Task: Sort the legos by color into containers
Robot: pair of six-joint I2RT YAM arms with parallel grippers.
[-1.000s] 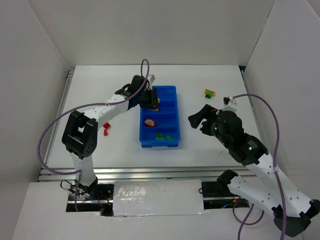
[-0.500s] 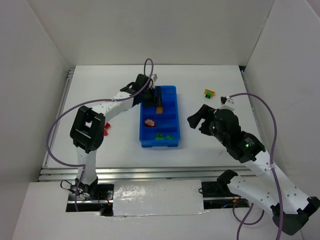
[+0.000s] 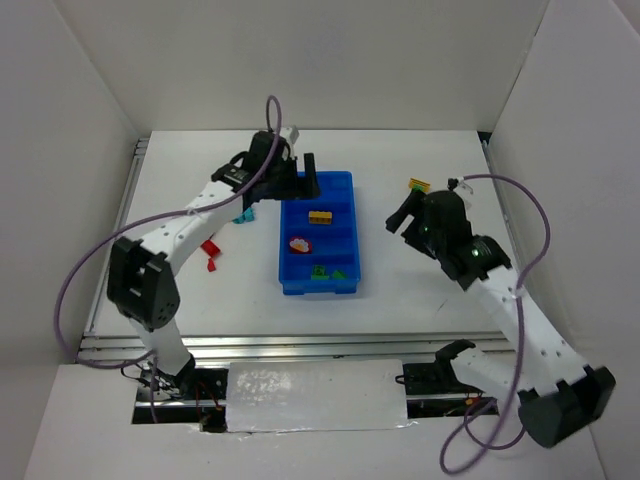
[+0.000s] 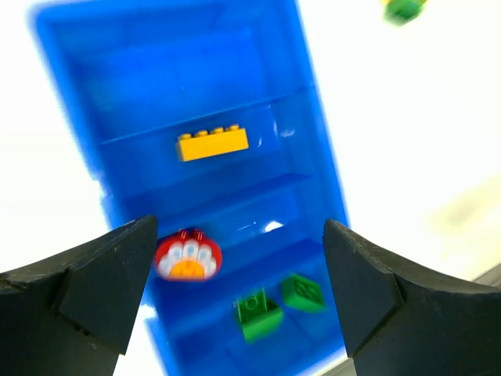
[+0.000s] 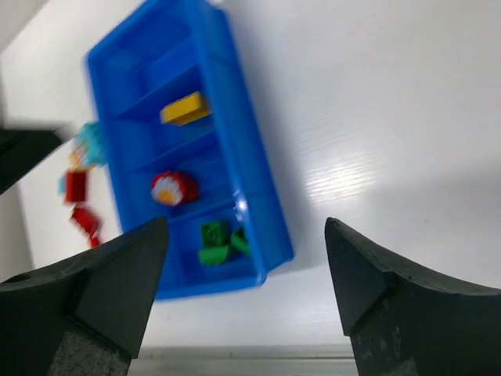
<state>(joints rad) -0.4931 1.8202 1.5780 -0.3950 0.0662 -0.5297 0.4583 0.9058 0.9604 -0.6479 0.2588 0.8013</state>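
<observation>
On the white worktop (image 3: 420,290) the blue tray (image 3: 318,290) sits in the middle of the overhead view, its four compartments running from top to bottom of the frame.

The left arm has pulled back from over the tray toward its upper end. The left gripper (image 4: 239,243) is now spread wide with nothing between its jaws. The right arm has swung up toward the upper right of the overhead view. The right gripper (image 5: 246,235) is also spread and empty.

What the left gripper carried half a second ago is now released: the yellow brick (image 3: 320,216) lies flat in the second compartment from the top, alone there. That is one more piece sorted. Below it, a red and white piece (image 3: 298,243) occupies the third compartment and two green bricks (image 3: 320,271) share the bottom one. The top compartment looks empty in the left wrist view.

Work remains outside the tray. A teal brick (image 3: 243,213) and red bricks (image 3: 210,248) lie on the worktop to the left of the tray. A yellow-and-green piece (image 3: 418,185) sits at the upper right, just beside the right gripper, which is probably heading for it.
</observation>
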